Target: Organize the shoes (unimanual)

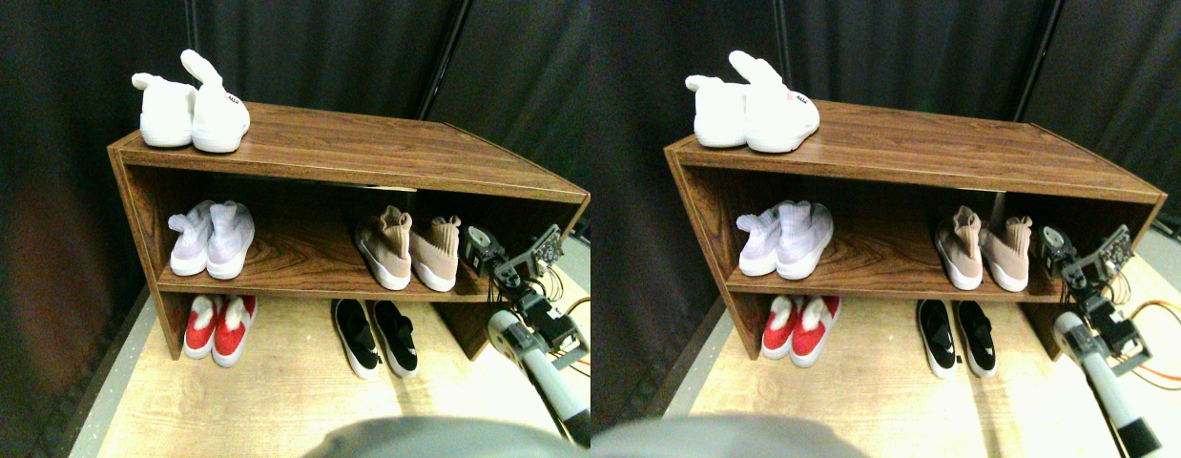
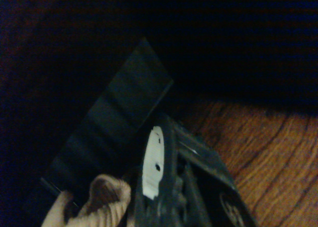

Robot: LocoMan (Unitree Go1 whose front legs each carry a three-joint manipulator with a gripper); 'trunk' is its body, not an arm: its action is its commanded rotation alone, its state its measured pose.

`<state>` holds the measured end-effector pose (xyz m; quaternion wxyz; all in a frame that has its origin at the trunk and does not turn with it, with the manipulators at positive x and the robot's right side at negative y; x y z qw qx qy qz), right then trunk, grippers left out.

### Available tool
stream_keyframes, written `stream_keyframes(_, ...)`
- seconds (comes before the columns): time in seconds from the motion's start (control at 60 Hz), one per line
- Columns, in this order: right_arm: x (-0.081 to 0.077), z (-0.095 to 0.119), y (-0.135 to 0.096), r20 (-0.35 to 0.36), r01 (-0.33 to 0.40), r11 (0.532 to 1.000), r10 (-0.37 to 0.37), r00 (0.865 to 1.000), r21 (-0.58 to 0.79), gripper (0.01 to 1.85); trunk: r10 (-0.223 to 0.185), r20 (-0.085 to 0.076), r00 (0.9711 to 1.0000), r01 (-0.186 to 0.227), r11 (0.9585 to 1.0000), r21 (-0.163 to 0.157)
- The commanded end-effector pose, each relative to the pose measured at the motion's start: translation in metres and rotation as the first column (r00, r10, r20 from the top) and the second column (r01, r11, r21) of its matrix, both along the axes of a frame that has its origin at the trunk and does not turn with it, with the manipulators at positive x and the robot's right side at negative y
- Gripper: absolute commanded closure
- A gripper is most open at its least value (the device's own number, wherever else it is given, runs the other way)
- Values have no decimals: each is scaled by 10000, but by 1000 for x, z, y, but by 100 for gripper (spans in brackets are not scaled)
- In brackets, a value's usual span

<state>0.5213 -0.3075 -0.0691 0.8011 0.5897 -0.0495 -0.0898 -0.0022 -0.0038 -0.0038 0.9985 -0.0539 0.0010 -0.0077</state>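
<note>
Stereo pair view: five shoe pairs (image 1: 407,250), one claw (image 1: 484,250).

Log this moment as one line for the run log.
right gripper: on middle shelf beside tan shoes | jaws: unclear | tan pair: side by side | black slip-ons: on floor under shelf

Shelf unit (image 1: 362,153) as landmark: one shoe pair (image 1: 192,110) on its top at left end, two pairs (image 1: 212,239) (image 1: 409,250) on middle shelf left and right, two pairs (image 1: 218,326) (image 1: 375,336) on floor underneath, gripper (image 1: 481,250) at middle shelf's right end.
</note>
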Motion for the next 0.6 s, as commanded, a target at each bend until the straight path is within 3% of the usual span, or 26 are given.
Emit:
stream_keyframes(0.017, 4, 0, 3, 191, -51, 9999, 49, 9998, 101, 180, 124, -170, 9998, -126, 9998, -171)
stream_keyframes(0.267, 13, -13, 8, -181, -94, 9991, 101, 9998, 414, 180, 219, -241, 9995, -225, 9995, -226)
stream_keyframes(0.6, 9, -20, 31, -413, -534, 9981, 546, 9977, 301, 180, 361, -298, 9989, -371, 9987, -340)
